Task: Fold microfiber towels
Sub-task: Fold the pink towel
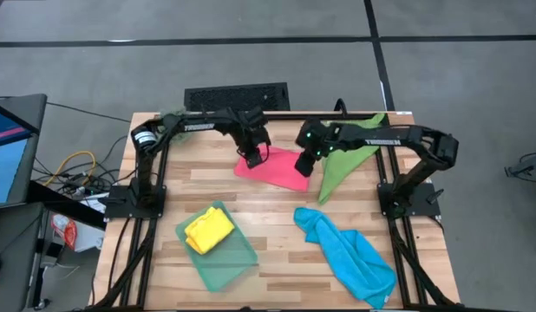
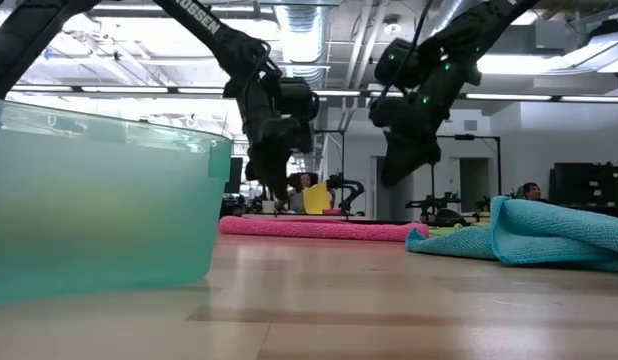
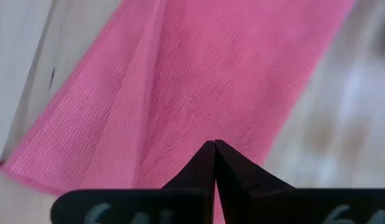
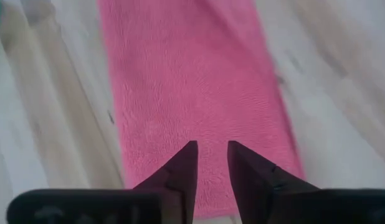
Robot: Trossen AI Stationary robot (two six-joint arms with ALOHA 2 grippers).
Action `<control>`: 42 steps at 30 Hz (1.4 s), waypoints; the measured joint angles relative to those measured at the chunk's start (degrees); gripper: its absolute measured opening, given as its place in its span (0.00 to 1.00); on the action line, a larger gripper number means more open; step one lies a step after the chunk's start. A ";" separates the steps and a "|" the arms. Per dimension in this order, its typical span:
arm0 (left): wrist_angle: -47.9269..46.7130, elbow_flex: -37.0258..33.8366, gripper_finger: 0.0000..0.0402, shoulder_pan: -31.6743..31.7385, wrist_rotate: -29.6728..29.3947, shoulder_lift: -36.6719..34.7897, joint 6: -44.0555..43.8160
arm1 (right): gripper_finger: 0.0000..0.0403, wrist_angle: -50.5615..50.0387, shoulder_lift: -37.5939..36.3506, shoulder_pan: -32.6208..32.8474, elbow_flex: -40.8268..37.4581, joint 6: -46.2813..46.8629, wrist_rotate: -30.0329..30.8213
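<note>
The pale wooden plank surface (image 1: 277,260) carries everything here, and the spread of cloths across it reads like a work queue. Nearest the front sits the pale teal-green translucent rectangular tray (image 1: 236,269), with the yellow microfiber towel (image 1: 208,230) lying in it as a compact bundle, which I take to be the finished one put away out of the work area. The bright blue microfiber towel (image 1: 350,254) lies crumpled at the front right, and the leaf green microfiber towel (image 1: 348,159) trails off the far right corner, both apparently waiting their turn. The pink microfiber towel (image 1: 277,168) lies flat in the middle of the far side, between the two arms, where both can reach it, and it looks already doubled over, judging by the thick edge seen from table height. The left hand (image 1: 253,157) hangs over the pink towel's left end with its fingers pressed together; a ridge of cloth rises toward them, so it may be pinching a fold, though I cannot be sure. The right hand (image 1: 305,165) hovers over the towel's right edge with its fingers a narrow gap apart and nothing between them, placed, I would guess, to take that edge for the next fold.
</note>
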 joint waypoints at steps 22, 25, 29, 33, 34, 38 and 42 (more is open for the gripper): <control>7.71 -1.67 0.00 0.68 -7.27 2.46 -1.68 | 0.23 2.61 10.43 4.76 -1.50 -0.40 0.76; 7.98 -1.66 0.00 1.05 -0.97 -0.75 -2.40 | 0.23 2.75 10.43 4.76 -1.50 -0.78 0.77; 7.84 -1.56 0.00 0.01 1.29 -3.25 1.17 | 0.23 3.72 10.43 4.77 -1.50 -0.80 0.77; 4.88 -1.55 0.00 -2.94 -0.66 -0.98 6.24 | 0.23 4.36 10.43 4.76 -1.50 -0.78 0.77; 4.59 -1.57 0.00 -3.51 -2.80 0.28 6.62 | 0.23 4.32 10.43 4.76 -1.50 -0.78 0.77; 5.07 -1.69 0.00 -4.11 -10.34 4.06 6.07 | 0.23 4.45 10.43 4.76 -1.50 -0.76 0.77; 4.84 -1.67 0.00 -3.46 -16.33 5.18 5.69 | 0.23 4.51 10.41 4.76 -1.50 -0.76 0.77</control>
